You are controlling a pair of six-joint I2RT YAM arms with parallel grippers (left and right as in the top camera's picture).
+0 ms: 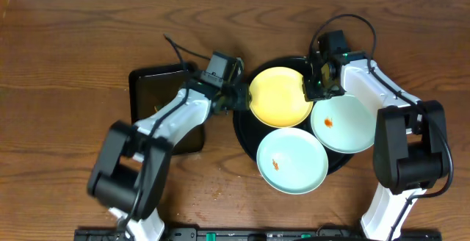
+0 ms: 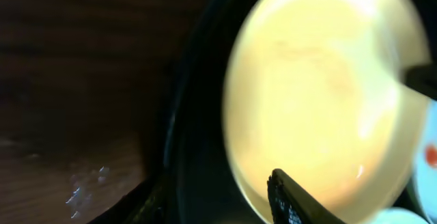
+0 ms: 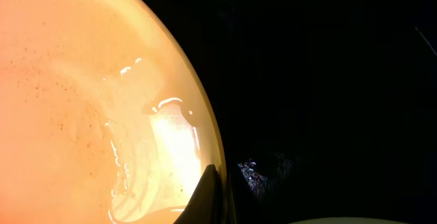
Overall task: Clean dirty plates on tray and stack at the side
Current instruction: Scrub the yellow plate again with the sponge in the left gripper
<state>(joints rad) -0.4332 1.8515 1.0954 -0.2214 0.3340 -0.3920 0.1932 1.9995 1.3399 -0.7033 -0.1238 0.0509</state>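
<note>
The pale yellow plate (image 1: 279, 95) lies at the back of the round black tray (image 1: 244, 134). Two mint-white plates sit on the tray, one at the front (image 1: 294, 164) and one at the right (image 1: 349, 127), each with an orange speck. My left gripper (image 1: 241, 98) is open, its fingers astride the yellow plate's left edge (image 2: 321, 94) and the tray rim (image 2: 194, 149). My right gripper (image 1: 311, 88) is shut on the yellow plate's right rim (image 3: 102, 101); one finger (image 3: 213, 186) lies on the rim and the other is hidden.
A smaller dark rectangular tray (image 1: 150, 94) sits left of the round tray, partly under my left arm. Brown wood tabletop (image 1: 66, 65) surrounds both trays. The right arm's base stands at the front right (image 1: 400, 160).
</note>
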